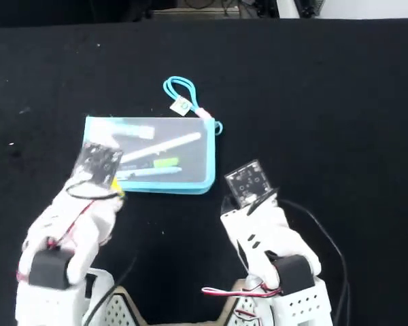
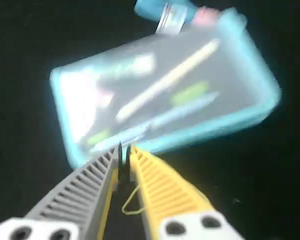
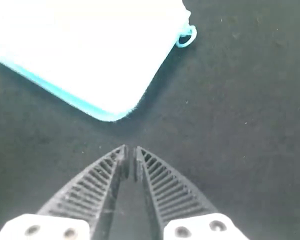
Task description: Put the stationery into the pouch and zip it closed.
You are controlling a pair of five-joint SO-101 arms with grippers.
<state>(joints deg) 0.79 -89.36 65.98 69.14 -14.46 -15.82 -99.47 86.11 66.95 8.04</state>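
Turquoise pouch [image 1: 164,139], corner beneath left gripper [image 2: 124,150]

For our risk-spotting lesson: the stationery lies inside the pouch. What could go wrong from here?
The shut left gripper sits at the near edge of the pouch; pushing may slide it over the black cloth. The blue cord loop lies at the far corner, so the shut right gripper might drag the pouch reaching it.
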